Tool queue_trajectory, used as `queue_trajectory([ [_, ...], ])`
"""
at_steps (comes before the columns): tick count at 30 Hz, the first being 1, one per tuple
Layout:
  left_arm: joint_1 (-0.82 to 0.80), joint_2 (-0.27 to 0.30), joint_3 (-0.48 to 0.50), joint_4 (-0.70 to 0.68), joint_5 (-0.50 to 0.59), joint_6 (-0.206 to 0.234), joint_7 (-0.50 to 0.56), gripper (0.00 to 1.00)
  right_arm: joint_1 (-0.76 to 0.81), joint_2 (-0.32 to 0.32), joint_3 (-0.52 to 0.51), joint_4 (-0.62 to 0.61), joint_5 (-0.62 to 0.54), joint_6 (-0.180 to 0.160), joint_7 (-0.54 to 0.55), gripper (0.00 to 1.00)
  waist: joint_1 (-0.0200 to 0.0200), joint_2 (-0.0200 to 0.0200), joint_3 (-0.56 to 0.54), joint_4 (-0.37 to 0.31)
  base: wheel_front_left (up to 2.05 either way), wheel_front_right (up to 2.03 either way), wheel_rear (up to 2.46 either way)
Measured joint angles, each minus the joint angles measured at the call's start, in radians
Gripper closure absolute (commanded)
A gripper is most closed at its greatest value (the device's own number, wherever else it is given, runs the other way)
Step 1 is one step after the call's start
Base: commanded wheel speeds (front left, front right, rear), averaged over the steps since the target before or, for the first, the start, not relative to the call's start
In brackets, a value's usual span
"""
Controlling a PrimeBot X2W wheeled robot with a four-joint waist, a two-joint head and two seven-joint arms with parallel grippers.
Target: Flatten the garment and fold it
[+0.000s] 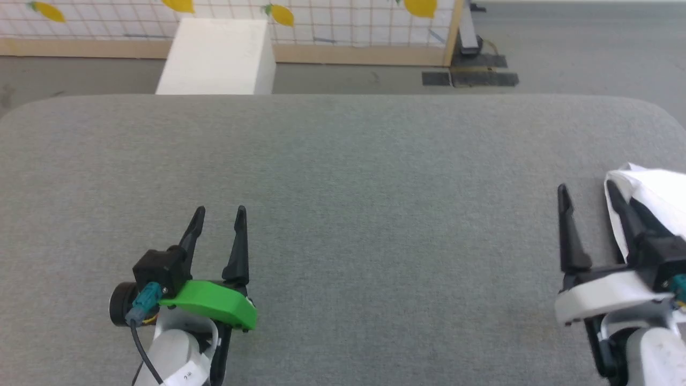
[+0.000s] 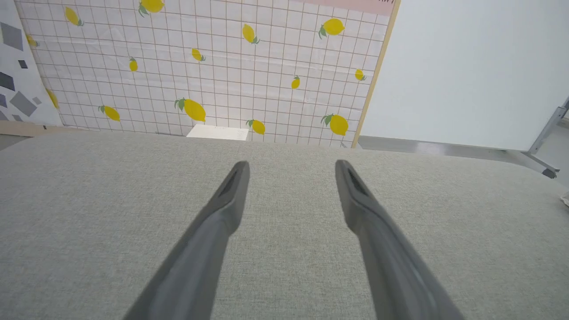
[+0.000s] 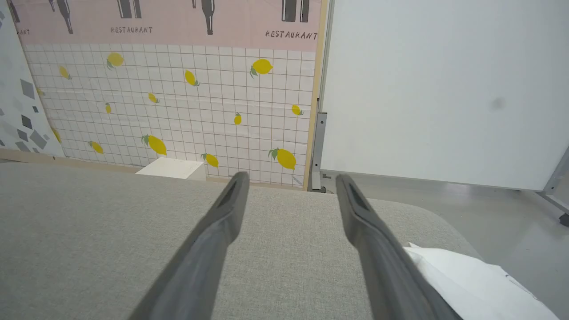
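The garment (image 1: 662,193) lies at the right edge of the table (image 1: 343,177), some way nearer than the far right corner. Its white cloth is in sight, bunched with a raised fold along its left side, and it runs out of the head view to the right. In the right wrist view the same white cloth (image 3: 466,280) sits low on the right, on the grey surface close to the table's rounded edge.

The right end effector (image 1: 585,187) hovers beside it with its two dark fingers spread wide and nothing between them. Its outer finger crosses in front of the white cloth; whether it touches cannot be told. In the right wrist view the right end effector's (image 3: 292,176) fingers point toward the table's far edge.

The left end effector (image 1: 220,212) is well apart from the garment, over the bare near left part of the table, also spread open and empty.

Beyond the far edge stand a white box (image 1: 220,53) and a grid-patterned panel with lemons (image 1: 321,21).
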Motion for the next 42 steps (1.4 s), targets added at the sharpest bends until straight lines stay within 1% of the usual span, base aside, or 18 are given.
queue_trajectory([
  [3, 0.010, -0.006, -0.004, 0.003, 0.000, 0.000, 0.000, 0.00, 0.034, 0.005, 0.023, 0.000, 0.008, 0.000, -0.012, 0.00, 0.0000, 0.0000, -0.019, 0.018, 0.00, 0.00, 0.00],
  [6, 0.021, -0.010, -0.009, 0.010, -0.002, 0.000, 0.000, 0.00, 0.065, 0.005, 0.027, 0.009, 0.047, 0.000, -0.028, 0.00, 0.0000, 0.0000, -0.036, 0.030, 0.00, 0.00, 0.00],
  [15, 0.056, -0.017, -0.033, 0.023, -0.008, 0.000, 0.000, 0.00, 0.147, 0.006, 0.032, 0.029, 0.089, 0.000, -0.047, 0.00, 0.0000, 0.0000, -0.078, 0.047, 0.00, 0.00, 0.00],
  [26, 0.069, -0.021, -0.034, 0.026, -0.009, 0.000, 0.000, 0.00, 0.157, 0.006, 0.035, 0.031, 0.099, 0.000, -0.047, 0.00, 0.0000, 0.0000, -0.081, 0.043, 0.00, 0.00, 0.00],
  [27, 0.069, -0.021, -0.034, 0.026, -0.009, 0.000, 0.000, 1.00, 0.157, 0.006, 0.035, 0.031, 0.100, 0.000, -0.047, 1.00, 0.0000, 0.0000, -0.079, 0.042, 0.00, 0.00, 0.00],
  [42, 0.069, -0.020, -0.034, 0.021, -0.007, 0.000, 0.010, 1.00, 0.157, 0.005, 0.035, 0.032, 0.099, 0.000, -0.041, 1.00, 0.0000, 0.0000, -0.080, 0.038, 0.00, 0.00, 0.00],
])
